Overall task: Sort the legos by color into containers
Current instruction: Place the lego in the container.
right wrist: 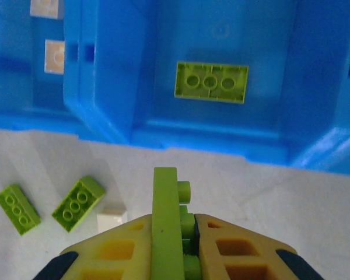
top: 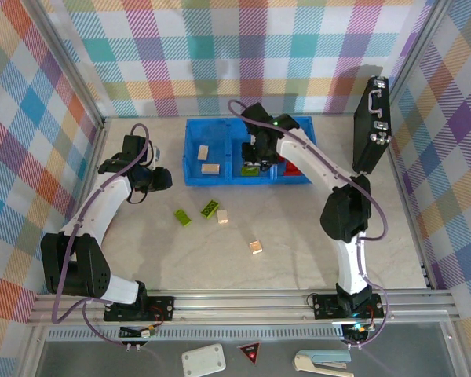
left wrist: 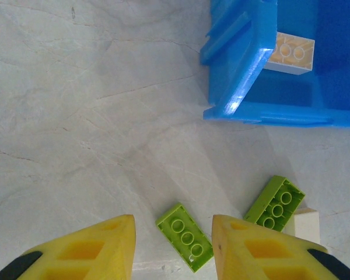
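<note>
The blue tray [top: 190, 153] stands at the back of the table. Its left compartment holds two tan legos [top: 211, 168], the middle one a green lego [right wrist: 210, 82], the right one a red lego [top: 293, 166]. My right gripper [right wrist: 184, 224] is shut on a lime green lego [right wrist: 165, 221] held on edge, above the tray's middle compartment. My left gripper [left wrist: 174, 221] is open above the table, and a green lego [left wrist: 185, 236] lies flat below the gap. A second green lego [left wrist: 275, 203] and a tan one [left wrist: 306, 224] lie to its right.
Another tan lego [top: 256, 247] lies alone nearer the front. A black case [top: 371, 126] leans at the back right wall. The tray's corner [left wrist: 239, 87] is close ahead of my left gripper. Checked walls enclose the table on three sides.
</note>
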You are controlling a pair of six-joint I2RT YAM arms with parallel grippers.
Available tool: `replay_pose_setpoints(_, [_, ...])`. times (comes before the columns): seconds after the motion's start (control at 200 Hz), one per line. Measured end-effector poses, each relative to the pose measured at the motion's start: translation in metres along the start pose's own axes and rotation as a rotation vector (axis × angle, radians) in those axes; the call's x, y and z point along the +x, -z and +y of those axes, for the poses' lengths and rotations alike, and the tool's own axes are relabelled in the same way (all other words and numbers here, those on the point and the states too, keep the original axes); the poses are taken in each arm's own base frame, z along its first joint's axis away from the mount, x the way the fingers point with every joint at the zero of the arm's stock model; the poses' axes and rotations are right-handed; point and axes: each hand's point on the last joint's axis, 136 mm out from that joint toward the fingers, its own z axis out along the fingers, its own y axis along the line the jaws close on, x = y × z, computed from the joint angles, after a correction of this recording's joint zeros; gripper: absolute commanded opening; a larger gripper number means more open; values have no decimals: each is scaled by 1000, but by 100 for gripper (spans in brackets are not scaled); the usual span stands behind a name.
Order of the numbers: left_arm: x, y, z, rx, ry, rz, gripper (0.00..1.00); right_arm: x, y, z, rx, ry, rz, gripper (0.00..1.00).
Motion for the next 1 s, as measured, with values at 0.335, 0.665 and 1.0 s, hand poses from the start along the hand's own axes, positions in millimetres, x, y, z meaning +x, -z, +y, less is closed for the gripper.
replay_pose_setpoints(0.335, [0, 0, -1, 6, 0, 2, 39, -46, -57, -7, -58, -12, 28, 22])
replay_pose_setpoints(0.665, [1, -1, -1, 6, -3, 5, 39, -54, -109, -22, -94, -16, 76, 23])
replay_pose_setpoints(1.0, [4, -8, -1, 12, -1, 29, 38, -65, -138, -17, -158, -10, 58, 29])
